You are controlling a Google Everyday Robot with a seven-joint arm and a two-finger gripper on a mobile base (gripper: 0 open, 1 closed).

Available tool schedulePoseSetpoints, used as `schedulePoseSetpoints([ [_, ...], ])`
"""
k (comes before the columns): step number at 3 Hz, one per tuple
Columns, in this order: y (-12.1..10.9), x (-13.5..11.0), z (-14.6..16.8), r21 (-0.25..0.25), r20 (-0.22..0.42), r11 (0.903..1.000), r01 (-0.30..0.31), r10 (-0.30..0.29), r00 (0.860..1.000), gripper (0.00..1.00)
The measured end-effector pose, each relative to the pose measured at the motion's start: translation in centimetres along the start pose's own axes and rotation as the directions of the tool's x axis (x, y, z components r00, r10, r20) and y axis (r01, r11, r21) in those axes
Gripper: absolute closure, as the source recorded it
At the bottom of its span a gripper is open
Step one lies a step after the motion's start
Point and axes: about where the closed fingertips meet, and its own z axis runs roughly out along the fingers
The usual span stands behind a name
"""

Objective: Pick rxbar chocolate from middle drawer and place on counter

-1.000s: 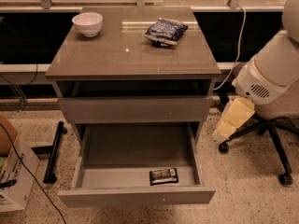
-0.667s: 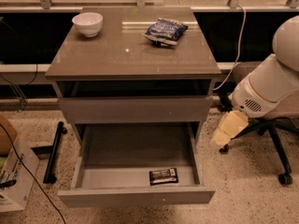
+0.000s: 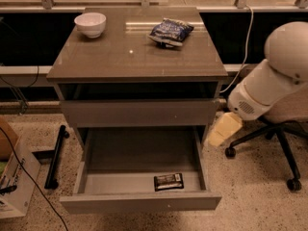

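Note:
The rxbar chocolate (image 3: 168, 181), a small dark bar with pale lettering, lies flat at the front right of the open middle drawer (image 3: 139, 201), close behind its front panel. The drawer is pulled far out and its grey inside holds nothing else. The counter (image 3: 134, 52) is the glossy grey-brown top of the cabinet. My gripper (image 3: 224, 129), pale yellow, hangs below the white arm (image 3: 269, 83) just right of the cabinet. It sits beside the drawer's back right corner, above the floor and apart from the bar.
A white bowl (image 3: 90, 24) stands at the counter's back left and a blue-white snack bag (image 3: 170, 32) at the back right. A closed grey drawer front (image 3: 138, 112) sits above the open one. An office chair (image 3: 281, 129) stands right; a cardboard box (image 3: 12, 177) and cables lie left.
My arm and gripper have shifted a little left and down, closer to the cabinet's right side. The bar and the drawer have not moved.

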Motion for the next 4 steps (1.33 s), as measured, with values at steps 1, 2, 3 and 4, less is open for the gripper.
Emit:
schedulePoseSetpoints([
  [1,-1.3,-1.8,5.3,-0.034,0.0,0.9954,-0.089,0.089,0.996,0.0],
  [2,-2.9,-2.0,12.4,-0.075,-0.032,0.9785,-0.192,0.19,0.981,0.0],
  [3,-3.4,-1.2,16.5,-0.085,-0.075,0.9576,-0.275,0.269,0.96,0.0],
  [4,-3.3,-1.1,16.7,-0.088,-0.078,0.9548,-0.284,0.277,0.958,0.0],
])
